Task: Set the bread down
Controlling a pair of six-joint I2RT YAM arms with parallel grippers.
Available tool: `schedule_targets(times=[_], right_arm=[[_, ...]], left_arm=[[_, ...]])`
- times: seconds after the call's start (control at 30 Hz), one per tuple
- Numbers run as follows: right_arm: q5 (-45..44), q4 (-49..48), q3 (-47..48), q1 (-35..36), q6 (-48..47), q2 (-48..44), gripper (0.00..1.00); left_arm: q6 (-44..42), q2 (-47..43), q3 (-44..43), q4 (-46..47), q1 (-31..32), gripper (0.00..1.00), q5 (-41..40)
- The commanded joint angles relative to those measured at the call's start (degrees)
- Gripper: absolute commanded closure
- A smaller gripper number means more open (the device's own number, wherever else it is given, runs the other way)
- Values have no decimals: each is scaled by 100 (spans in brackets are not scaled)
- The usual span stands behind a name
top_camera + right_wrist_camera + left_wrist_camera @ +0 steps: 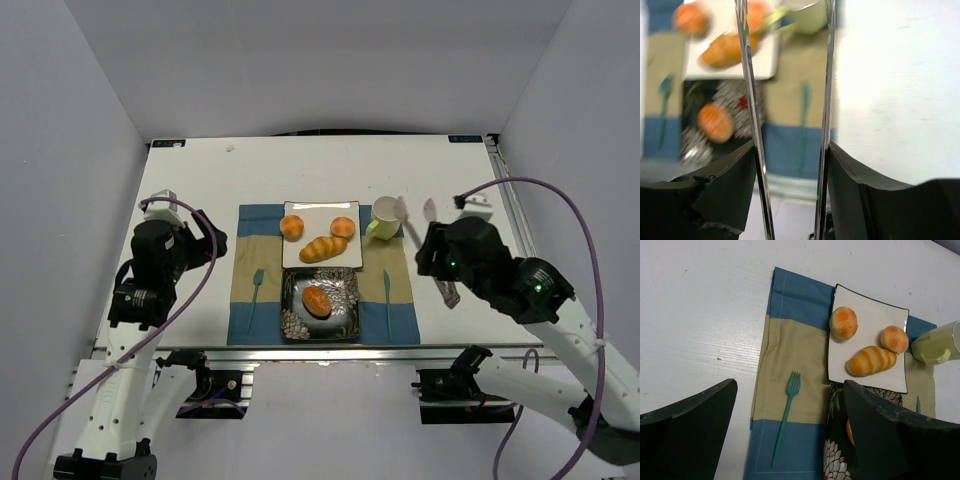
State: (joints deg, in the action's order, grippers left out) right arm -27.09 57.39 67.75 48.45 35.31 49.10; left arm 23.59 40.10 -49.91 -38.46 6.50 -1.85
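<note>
Overhead and wrist views of the set worktop [200,170]. Hidden or unclear: in the left wrist view the bread [317,301] shows only as an orange sliver behind the dark right finger, which also covers most of the dark floral plate [345,290]. There the green mug [383,222] is cut off at the right edge, and the second teal utensil [387,293] shows only its tip. The overhead view shows it to be a knife. The right wrist view is blurred, so the food on the plates appears there as soft orange shapes. Counts: one blue-and-beige placemat [262,218]; two plates, the white square plate [320,215] lying just beyond the floral one; two round buns [291,227] and one long striped loaf [323,248], all on the white plate; one small oval roll, the bread, lying in the middle of the floral plate; one mug; one teal fork [255,290] on the left of the placemat. The left hand [789,383] hangs over the bare table to the left of the placemat with its fingers spread wide and nothing between them. The right hand [790,149], to the right of the placemat, is closed around a pair of metal tongs [748,75], whose two arms stand apart.
</note>
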Motion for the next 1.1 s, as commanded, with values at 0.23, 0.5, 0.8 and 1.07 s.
schedule_targets(times=[0.23,0.5,0.8,1.07], right_arm=[[1460,-1553,-1623,-3532,-1491,-32,41],[1752,-2793,-2799,-4625,-1291,538,40],[952,-3242,-3821,-4625,-323,1180,36],[942,-3409,-3865,-4625,-340,1743,34]], left_arm=[[58,33,-203,128,18,2,369],[14,7,-54,137,18,2,369],[40,-19,-19,163,18,2,369],[31,-134,-98,22,18,2,317]])
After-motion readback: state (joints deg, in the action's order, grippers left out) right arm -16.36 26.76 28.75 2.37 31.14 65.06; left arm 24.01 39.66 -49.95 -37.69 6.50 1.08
